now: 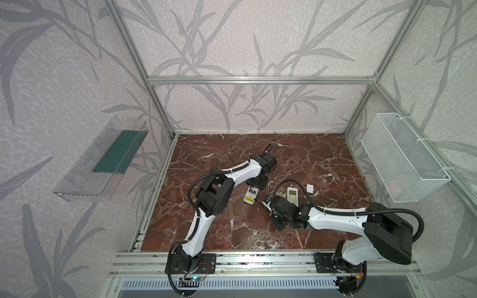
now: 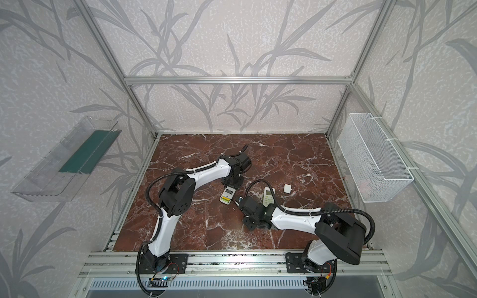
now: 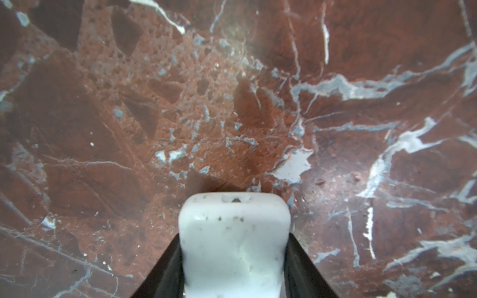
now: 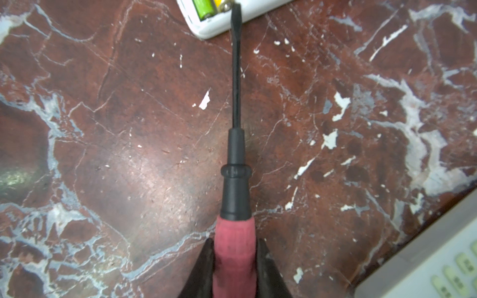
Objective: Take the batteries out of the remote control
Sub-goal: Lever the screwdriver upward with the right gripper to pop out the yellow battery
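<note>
Nearest me, I am seeing the right fingers (image 4: 204, 262) closing narrowly on the red handle of a screwdriver (image 4: 236, 180), one finger pressing each side. Its dark shaft is pointing away from the wrist, and its flat tip is sitting at the edge of the open battery bay, just beside the metal end of one cell; whether it is touching, I cannot tell. A little farther out, the left fingers (image 3: 170, 268) are standing at a middling width, gripping the far end of the white remote (image 1: 251, 195) between them. That remote is lying back-up on the table (image 1: 309, 154) between the two arms. The batteries (image 4: 206, 7) are sitting in the bay at its near end, side by side, showing green and yellow with silver ends. A second remote (image 1: 293, 196) is lying buttons-up just beside the right wrist, and a small white cover (image 1: 310, 188) is lying near it, apart from both. On the left wall a clear tray (image 1: 85, 180) is holding a green mat (image 1: 120, 152). On the right wall a white wire basket (image 1: 402, 160) is hanging; its contents I cannot make out.
</note>
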`<state>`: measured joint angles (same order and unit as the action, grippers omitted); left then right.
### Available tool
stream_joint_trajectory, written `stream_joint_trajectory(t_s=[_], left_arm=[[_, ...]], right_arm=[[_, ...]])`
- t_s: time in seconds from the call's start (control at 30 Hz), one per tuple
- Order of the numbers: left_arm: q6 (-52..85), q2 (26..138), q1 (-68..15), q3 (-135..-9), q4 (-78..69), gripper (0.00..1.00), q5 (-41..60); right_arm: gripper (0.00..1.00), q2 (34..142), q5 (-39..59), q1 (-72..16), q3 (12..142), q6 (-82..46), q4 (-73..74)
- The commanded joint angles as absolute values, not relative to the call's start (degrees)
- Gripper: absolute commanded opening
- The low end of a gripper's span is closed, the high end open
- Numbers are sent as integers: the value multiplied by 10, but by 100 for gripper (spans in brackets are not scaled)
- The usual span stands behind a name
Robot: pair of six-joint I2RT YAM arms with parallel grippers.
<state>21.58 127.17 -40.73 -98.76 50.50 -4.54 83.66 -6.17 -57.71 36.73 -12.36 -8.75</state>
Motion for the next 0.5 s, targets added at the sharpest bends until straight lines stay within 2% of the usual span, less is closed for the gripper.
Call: stream_joint_trajectory(t_s=[0.0, 0.47], left_arm=[[233, 1356, -409, -964, 480, 0, 34], [225, 1376, -391, -978, 470, 0, 56]], right_arm=[[0, 821, -74, -580, 358, -142, -24], [0, 809, -85, -580, 326, -161, 21]])
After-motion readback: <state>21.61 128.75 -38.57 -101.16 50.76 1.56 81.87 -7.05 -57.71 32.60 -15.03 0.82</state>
